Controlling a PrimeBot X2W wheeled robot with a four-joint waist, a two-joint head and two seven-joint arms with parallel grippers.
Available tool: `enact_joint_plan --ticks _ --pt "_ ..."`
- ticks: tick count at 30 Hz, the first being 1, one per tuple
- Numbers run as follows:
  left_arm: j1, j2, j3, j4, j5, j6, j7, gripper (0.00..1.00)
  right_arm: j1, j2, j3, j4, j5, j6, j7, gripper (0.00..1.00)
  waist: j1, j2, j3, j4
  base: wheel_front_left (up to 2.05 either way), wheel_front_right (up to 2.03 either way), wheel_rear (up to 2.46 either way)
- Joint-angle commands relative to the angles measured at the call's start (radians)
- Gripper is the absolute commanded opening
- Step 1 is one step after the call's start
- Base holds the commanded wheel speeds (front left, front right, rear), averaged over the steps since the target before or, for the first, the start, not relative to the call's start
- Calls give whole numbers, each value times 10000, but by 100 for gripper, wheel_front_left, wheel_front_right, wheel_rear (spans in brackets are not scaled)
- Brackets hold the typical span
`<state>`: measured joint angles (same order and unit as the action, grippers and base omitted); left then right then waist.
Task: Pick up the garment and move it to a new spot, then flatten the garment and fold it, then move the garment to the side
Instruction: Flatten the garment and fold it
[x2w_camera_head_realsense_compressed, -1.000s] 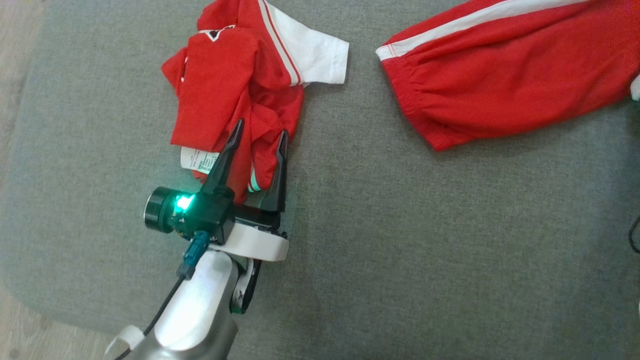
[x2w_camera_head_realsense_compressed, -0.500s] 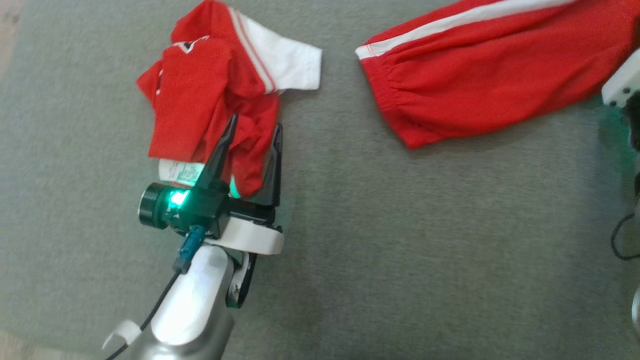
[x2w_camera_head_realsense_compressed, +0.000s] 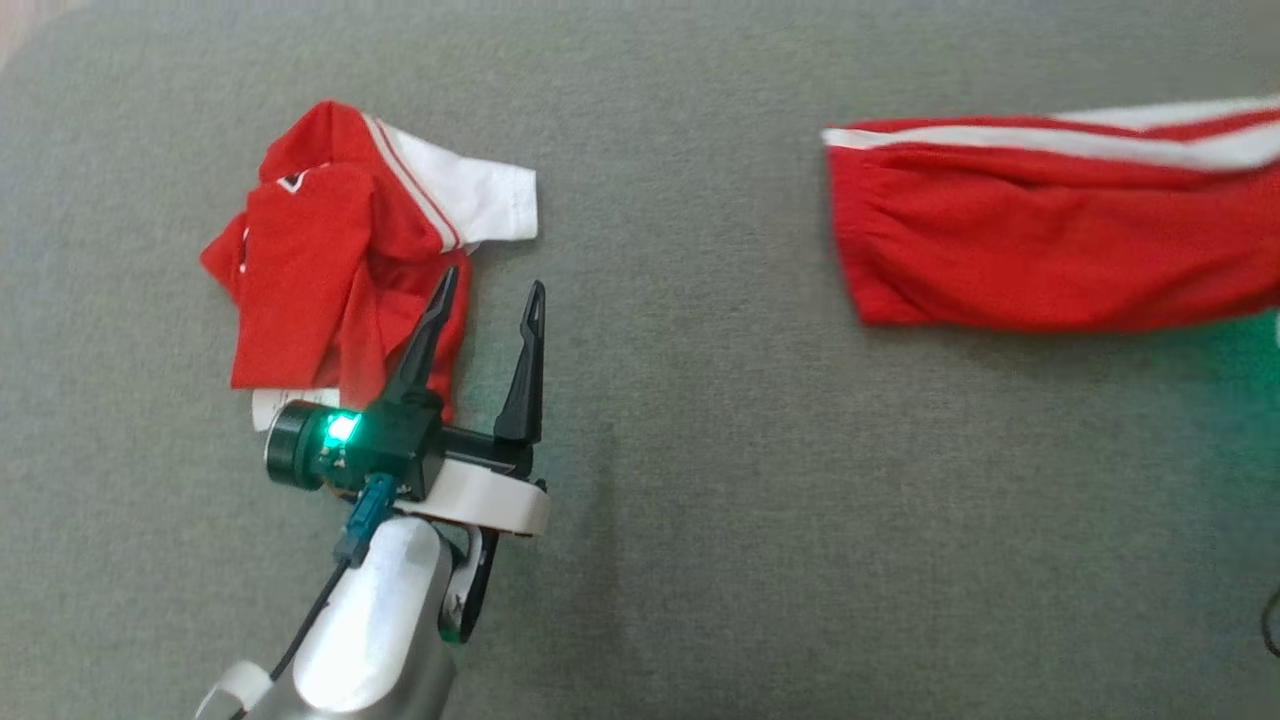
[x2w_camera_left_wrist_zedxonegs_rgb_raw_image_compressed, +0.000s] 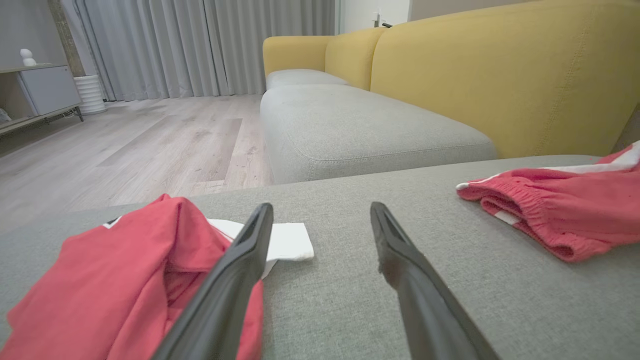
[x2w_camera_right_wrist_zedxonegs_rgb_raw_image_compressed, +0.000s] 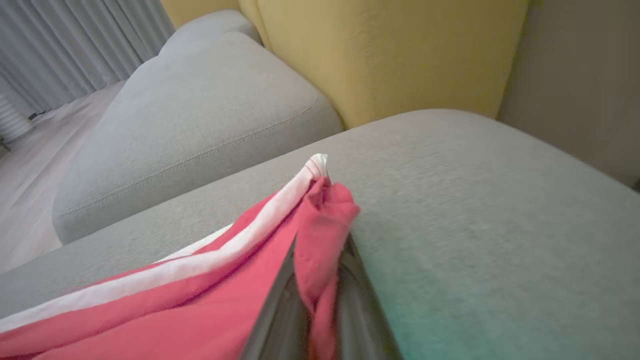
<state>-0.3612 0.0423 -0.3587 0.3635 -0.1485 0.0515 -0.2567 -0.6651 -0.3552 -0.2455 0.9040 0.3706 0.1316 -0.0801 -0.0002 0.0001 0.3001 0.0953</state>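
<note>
The grey woven seat cushion (x2w_camera_head_realsense_compressed: 700, 500) is the ground for everything here. At its near edge, left of its middle, the left gripper (x2w_camera_head_realsense_compressed: 492, 282) sits low over the fabric on a pale forearm, a green light glowing at its wrist. Its two long dark fingers are spread wide and hold nothing. One finger (x2w_camera_head_realsense_compressed: 425, 340) lies across the near right edge of a crumpled red-and-white jersey (x2w_camera_head_realsense_compressed: 300, 290). The other finger (x2w_camera_head_realsense_compressed: 522, 370) stands over bare cushion, just beside that jersey and apart from it.

The jersey is bunched in a heap on the left part of the cushion. A white sleeve (x2w_camera_head_realsense_compressed: 480, 195) sticks out of it toward the cushion's middle, and a small white label (x2w_camera_head_realsense_compressed: 262, 405) peeks out at the heap's near edge.

On the right part of the cushion, well apart from the jersey, lies the long red garment with a white stripe (x2w_camera_head_realsense_compressed: 1040, 250). Its gathered, elasticated end points toward the cushion's middle, and its far end runs off to the right. The right gripper (x2w_camera_right_wrist_zedxonegs_rgb_raw_image_compressed: 320, 240) is closed tight on a bunched corner of this garment, where red cloth and the end of the white stripe poke up past the fingers.

Beyond the cushion's far edge sit a second grey seat cushion (x2w_camera_left_wrist_zedxonegs_rgb_raw_image_compressed: 360, 130), a yellow upholstered backrest (x2w_camera_left_wrist_zedxonegs_rgb_raw_image_compressed: 500, 75), a pale wooden floor (x2w_camera_left_wrist_zedxonegs_rgb_raw_image_compressed: 125, 150) and grey curtains (x2w_camera_left_wrist_zedxonegs_rgb_raw_image_compressed: 200, 45).
</note>
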Motion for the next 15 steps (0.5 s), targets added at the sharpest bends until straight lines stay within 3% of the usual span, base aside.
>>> enact_joint_plan --ticks 1,9,15 --pt "-81 121 374 -246 124 -36 -51 100 84 -175 106 -403 71 -9 -109 0 2 -1 -100 -81 0 0 0" --pt "104 155 516 -233 213 -117 -51 100 593 50 -60 -1167 502 -9 -111 0 2 -1 -184 27 0 0 0" --pt "181 147 578 -103 227 -149 -51 100 799 356 412 -2034 1114 -9 -341 0 2 -1 -453 138 0 0 0"
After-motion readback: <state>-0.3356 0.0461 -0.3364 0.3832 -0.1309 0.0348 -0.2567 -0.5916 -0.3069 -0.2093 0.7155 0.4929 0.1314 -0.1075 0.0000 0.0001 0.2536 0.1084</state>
